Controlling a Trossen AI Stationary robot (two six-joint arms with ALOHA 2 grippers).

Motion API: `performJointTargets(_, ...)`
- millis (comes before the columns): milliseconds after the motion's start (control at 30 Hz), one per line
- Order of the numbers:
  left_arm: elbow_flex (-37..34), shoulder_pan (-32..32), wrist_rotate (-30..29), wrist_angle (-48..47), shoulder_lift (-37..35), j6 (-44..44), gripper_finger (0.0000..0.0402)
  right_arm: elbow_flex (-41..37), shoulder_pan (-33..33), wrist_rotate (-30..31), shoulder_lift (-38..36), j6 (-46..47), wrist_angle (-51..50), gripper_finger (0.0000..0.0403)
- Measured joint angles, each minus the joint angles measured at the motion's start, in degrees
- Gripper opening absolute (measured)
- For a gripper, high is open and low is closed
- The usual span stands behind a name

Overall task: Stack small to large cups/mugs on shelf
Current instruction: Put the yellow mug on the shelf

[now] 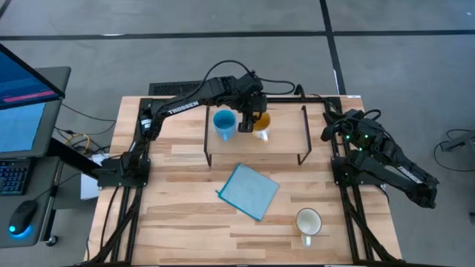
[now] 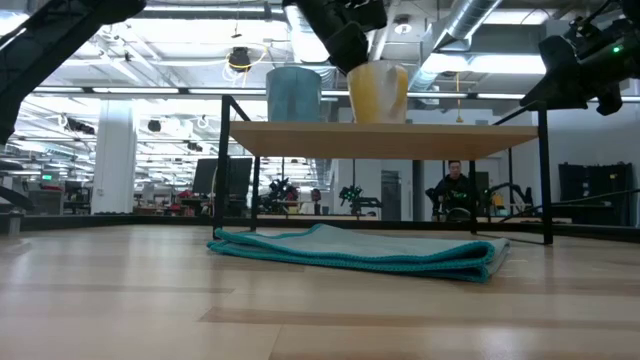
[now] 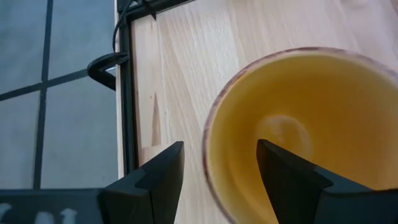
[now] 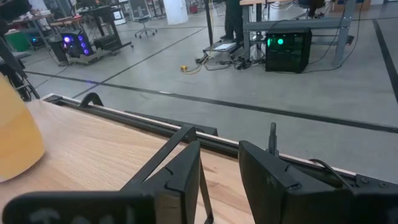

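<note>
The light-wood shelf point(image 1: 286, 137) stands on black legs at the table's far side. On it the light-blue mug point(image 1: 224, 122) and the orange mug point(image 1: 260, 123) stand upright side by side. My left gripper point(image 1: 249, 113) is open above the orange mug point(image 3: 292, 124). One finger point(image 3: 165, 171) is outside the wall and the other finger point(image 3: 283, 171) is inside the hollow; I see no touch. The white mug point(image 1: 309, 222) stands upright on the tabletop near the right front. My right gripper point(image 1: 327, 132) waits open, with a narrow gap, by the shelf's right end.
A folded blue cloth point(image 1: 249, 191) lies flat on the tabletop in front of the shelf. The shelf's right half point(image 2: 470, 138) is bare board. A laptop point(image 1: 22, 111) and a mouse sit on a stand left of the table. A person point(image 2: 455, 190) shows far behind.
</note>
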Motion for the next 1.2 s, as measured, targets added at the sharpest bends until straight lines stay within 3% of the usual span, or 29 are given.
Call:
performJointTargets(533, -0.01, -0.71, -3.48, 2.12, 0.02, 0.61, 0.0194, 0.0, -0.02, 0.0, 0.0, 0.0, -0.02, 0.0134)
performJointTargets(933, -0.02, -0.91, 1.56, 3.52, 0.01, 8.1, 0.0194, 0.0, -0.01, 0.0, 0.0, 0.0, -0.02, 0.0134)
performJointTargets(1200, 0.23, -0.91, -1.46, 6.25, 0.0, 6.17, 0.0194, 0.0, -0.02, 0.0, 0.0, 0.0, -0.02, 0.0134)
